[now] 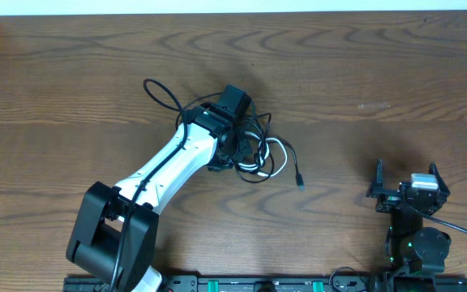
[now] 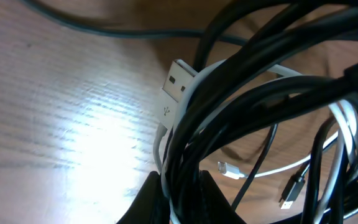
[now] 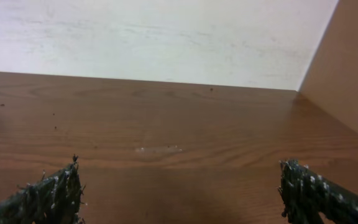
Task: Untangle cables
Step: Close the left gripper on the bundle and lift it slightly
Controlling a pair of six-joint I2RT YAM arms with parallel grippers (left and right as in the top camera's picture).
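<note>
- My left gripper (image 2: 179,190) is clamped on the cables (image 2: 260,93). In its wrist view, several black strands and the white cord (image 2: 166,134) run down between the closed fingers.
- I judge this pinch is meant to anchor or lift the knot so a strand can be drawn free. The loops are not yet separated.
- The white USB plug (image 2: 176,87) sits wedged against the black loops, just above the fingers.
- From overhead, the tangle lies mid-table under and just right of the left wrist. One black loop trails to the upper left, and a loose plug end (image 1: 300,183) reaches out to the right.
- My right gripper (image 1: 407,177) stands wide apart and empty near the front right of the table (image 1: 379,65), well apart from the tangle. Its wrist view shows only bare wood and the wall (image 3: 166,37). I read it as parked, waiting for a strand to pull.
</note>
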